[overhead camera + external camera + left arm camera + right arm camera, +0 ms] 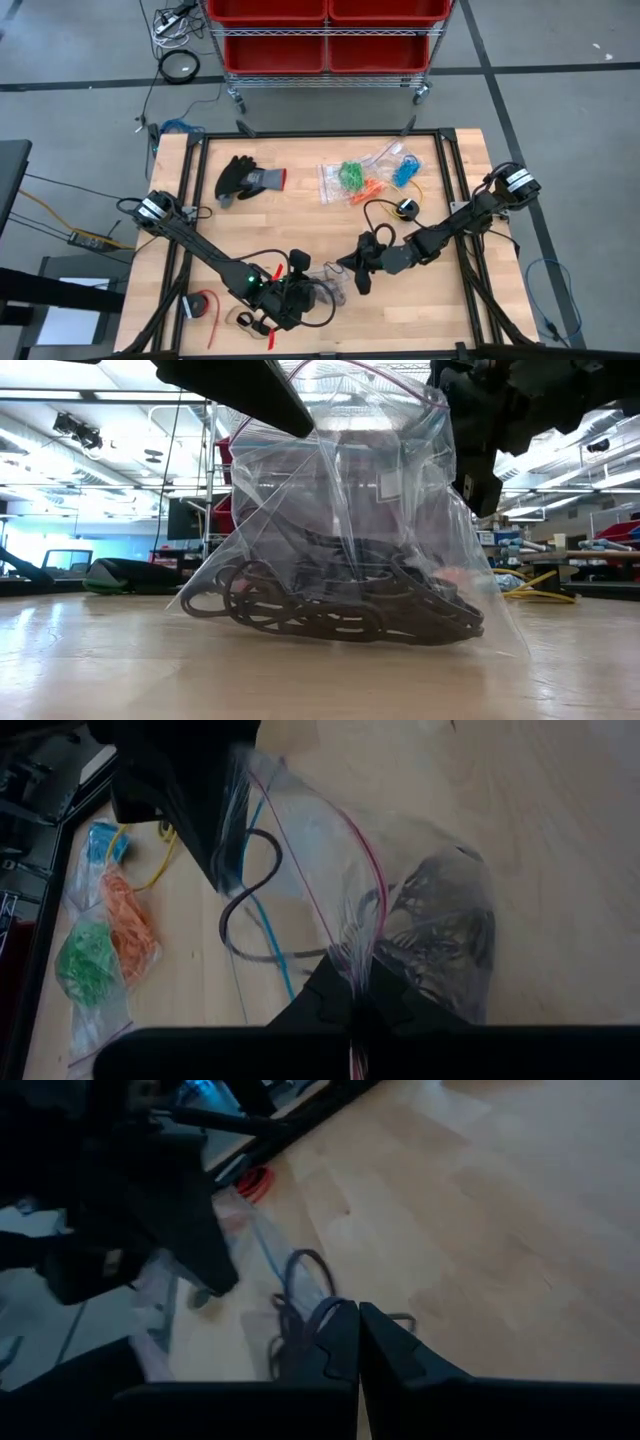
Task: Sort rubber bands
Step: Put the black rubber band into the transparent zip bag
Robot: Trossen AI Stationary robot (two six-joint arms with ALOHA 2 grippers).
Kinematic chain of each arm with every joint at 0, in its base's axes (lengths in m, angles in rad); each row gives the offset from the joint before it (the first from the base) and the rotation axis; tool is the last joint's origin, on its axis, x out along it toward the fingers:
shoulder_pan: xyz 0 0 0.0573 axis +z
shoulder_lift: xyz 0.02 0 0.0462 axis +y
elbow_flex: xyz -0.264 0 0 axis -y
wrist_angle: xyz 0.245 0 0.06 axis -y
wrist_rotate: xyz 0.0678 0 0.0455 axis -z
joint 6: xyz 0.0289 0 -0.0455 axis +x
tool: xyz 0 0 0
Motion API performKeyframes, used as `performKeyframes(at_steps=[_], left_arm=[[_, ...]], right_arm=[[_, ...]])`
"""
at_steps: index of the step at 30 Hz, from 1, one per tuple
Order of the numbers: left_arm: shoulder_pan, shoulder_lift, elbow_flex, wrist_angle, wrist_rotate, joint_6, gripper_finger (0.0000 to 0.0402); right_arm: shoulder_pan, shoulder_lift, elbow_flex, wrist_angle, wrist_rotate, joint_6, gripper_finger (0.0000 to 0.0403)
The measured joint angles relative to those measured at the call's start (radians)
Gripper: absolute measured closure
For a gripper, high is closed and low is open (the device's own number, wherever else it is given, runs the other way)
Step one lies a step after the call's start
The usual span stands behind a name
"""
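Note:
A clear zip bag [350, 490] stands on the table near its front edge, its bottom full of black rubber bands [340, 605]. Its mouth faces up between my two grippers. My left gripper [355, 975] is shut on the red-striped side of the mouth. My right gripper [358, 1312] is shut at the blue-striped side. In the high view the bag [330, 283] lies between the left gripper [303, 288] and the right gripper [362, 275]. Small clear bags of green [350, 178], orange [368, 188] and blue rubber bands [405, 170] lie flat at the far middle. My left gripper pinches the bag's red-striped rim [350, 952] between its two fingers, coming down at a slant from the table's left. The bag hangs below that rim, its bottom on the table. My right gripper's shut fingers meet the blue-striped rim [300, 1295], slanting in from the table's right. A black band loop [305, 1275] lies beside the fingertips; whether it is caught too, I cannot tell.
A black glove [245, 180] lies at the far left. A red roll [200, 305] sits at the near left corner. A thin yellow cable with a black piece [403, 207] lies right of centre. A cart of red bins [325, 35] stands beyond the far edge.

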Motion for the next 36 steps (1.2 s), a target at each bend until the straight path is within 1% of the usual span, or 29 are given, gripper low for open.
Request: performKeyframes(at_steps=[9, 17, 21, 23, 26, 32, 36], left_arm=[[0.000, 0.000, 0.000, 0.008, 0.000, 0.000, 0.0399], [0.000, 0.000, 0.000, 0.007, 0.000, 0.000, 0.0399], [0.000, 0.000, 0.000, 0.007, 0.000, 0.000, 0.0399], [0.000, 0.000, 0.000, 0.007, 0.000, 0.000, 0.0399], [0.000, 0.000, 0.000, 0.006, 0.000, 0.000, 0.0399], [0.000, 0.000, 0.000, 0.005, 0.000, 0.000, 0.0399], [0.000, 0.000, 0.000, 0.005, 0.000, -0.002, 0.0399]], right_arm=[[0.009, 0.000, 0.008, 0.126, -0.023, -0.120, 0.0403], [0.005, 0.000, 0.008, 0.124, -0.024, -0.145, 0.0403], [0.005, 0.000, 0.008, 0.074, -0.024, -0.112, 0.0403], [0.005, 0.000, 0.008, 0.050, -0.010, -0.099, 0.0403], [0.010, 0.000, 0.008, 0.034, 0.041, -0.111, 0.0403], [0.022, 0.000, 0.008, 0.048, 0.109, -0.183, 0.0403], [0.026, 0.000, 0.008, -0.025, 0.150, -0.251, 0.0403]])
